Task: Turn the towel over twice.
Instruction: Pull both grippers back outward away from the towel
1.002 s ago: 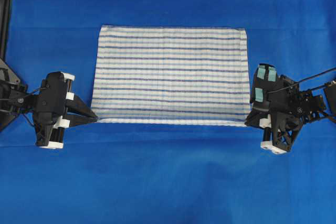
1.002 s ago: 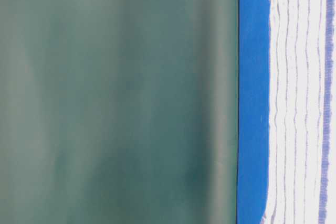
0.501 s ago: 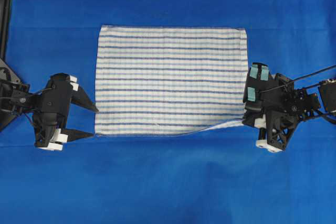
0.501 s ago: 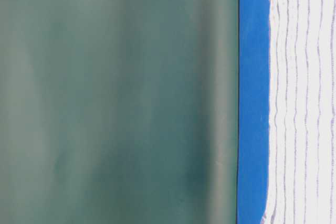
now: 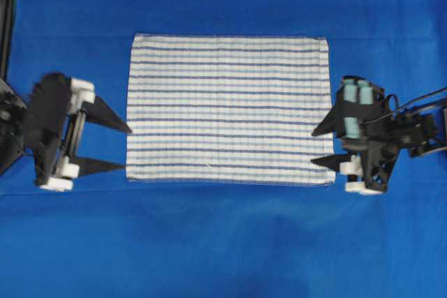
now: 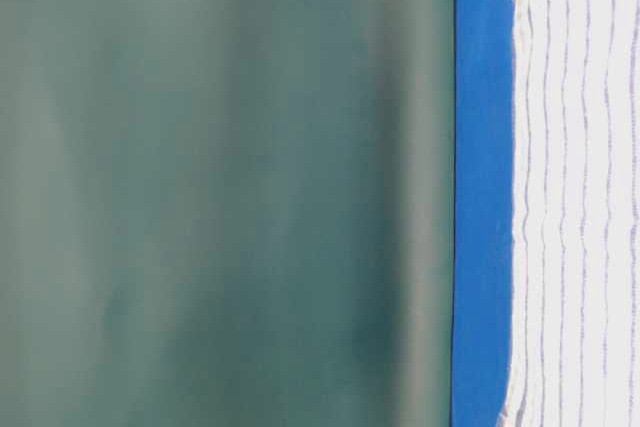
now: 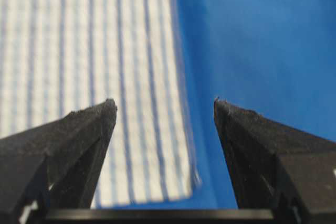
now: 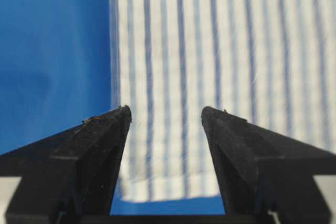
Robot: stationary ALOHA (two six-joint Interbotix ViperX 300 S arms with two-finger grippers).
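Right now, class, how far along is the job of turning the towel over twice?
Done: the towel lies flat and spread on the blue sheet. How many turns are finished cannot be told from these pictures. In hand: nothing; the left hand and right hand are open at the near corners, clear of the cloth. Left: any remaining flip would need a fresh grasp.

White towel (image 5: 227, 108) with blue stripes, solid blue sheet (image 5: 223, 242), black pincers
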